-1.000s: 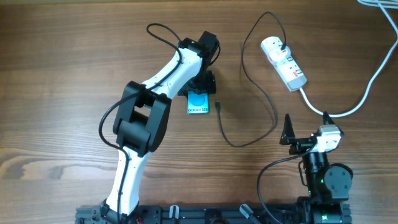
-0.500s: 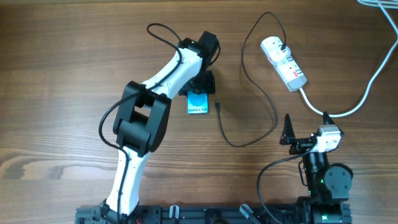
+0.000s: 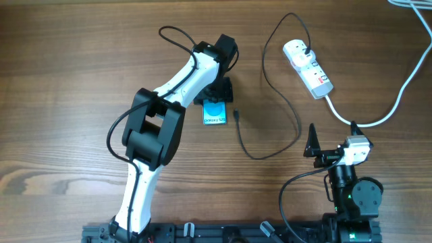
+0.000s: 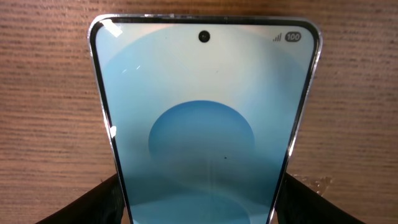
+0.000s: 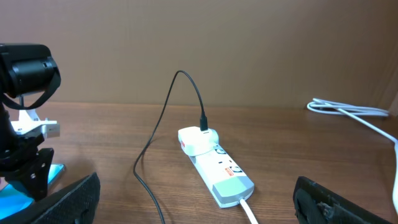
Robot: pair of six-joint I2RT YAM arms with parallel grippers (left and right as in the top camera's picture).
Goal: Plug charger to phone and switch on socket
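Your left gripper [image 4: 200, 182] is down over the phone [image 4: 202, 124], jaws set wide, with one dark finger [image 4: 93, 205] against each long edge. No gap shows on either side, so it has the phone clamped across its width. In its wrist view the lit blue screen runs straight out from between the fingers, the camera hole and status marks at the end farthest from the hand, with the wood of the table [image 4: 50, 93] on both sides. From overhead the phone reaches out from under that hand toward your base, its white label strip at the end away from the hand. The charger [image 3: 297, 125] has its tip [image 3: 237, 115] lying on the table just right of the phone, near it but apart from it, not plugged in. From there the black cable bends away right, climbs past the hand's level and loops into the far end of the socket [image 3: 308, 67], which sits well off to the hand's right. Your right gripper [image 3: 313, 142] is parked well above the table by its base, spread fully, nothing between its fingers. The socket lies ahead of it, about centre in its view, and the white lead [image 3: 378, 124] trails back from the socket's near end past that hand. Red switches [image 5: 233, 175] show on the socket, but you cannot tell from these views whether they are on.
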